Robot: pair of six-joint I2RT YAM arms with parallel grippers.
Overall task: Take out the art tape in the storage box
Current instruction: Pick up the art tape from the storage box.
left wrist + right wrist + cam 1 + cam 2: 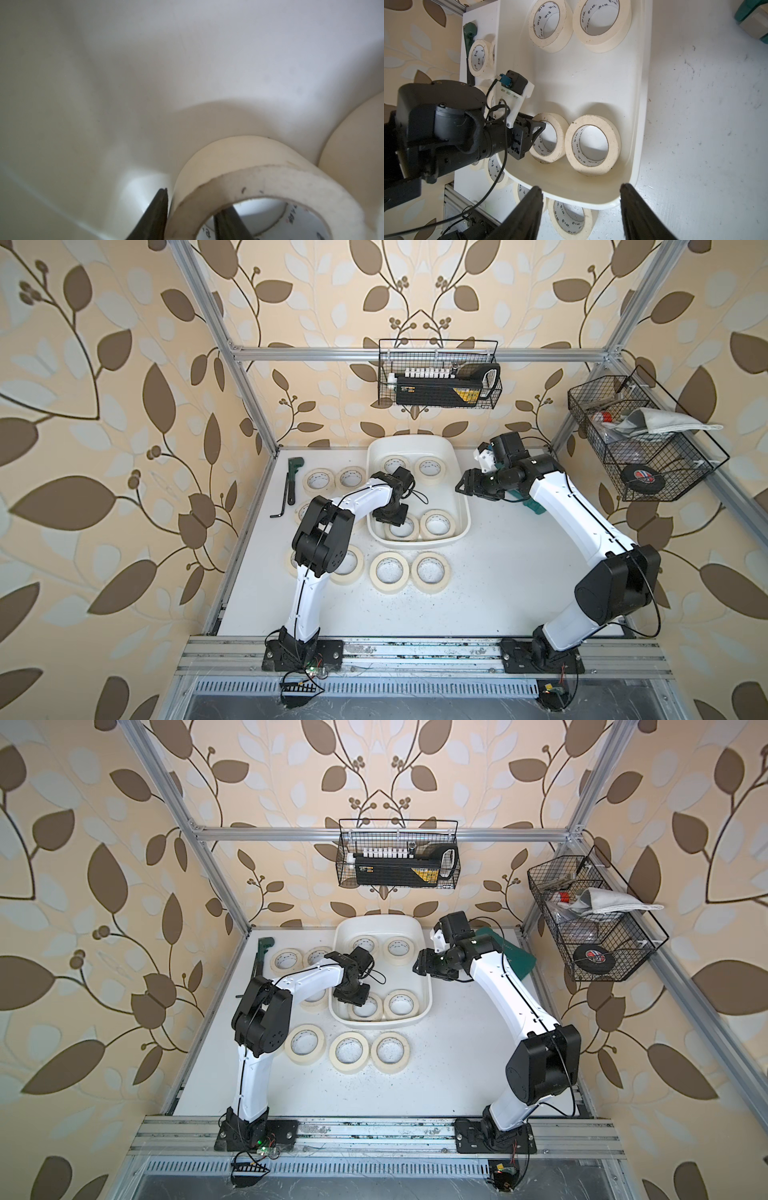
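We count eight art tape rolls lying flat on the table, left of and in front of the storage box. The left gripper is closing on the wall of the near-left art tape roll, one of four inside. The right gripper hangs spread and empty beside the box's right rim.

Left fingers narrow, right fingers apart

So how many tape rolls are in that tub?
4. Far end of the storage box: one roll partly under the left arm, one beside it. Near end: one roll straddled by the left gripper, one beside it. None seems hidden.
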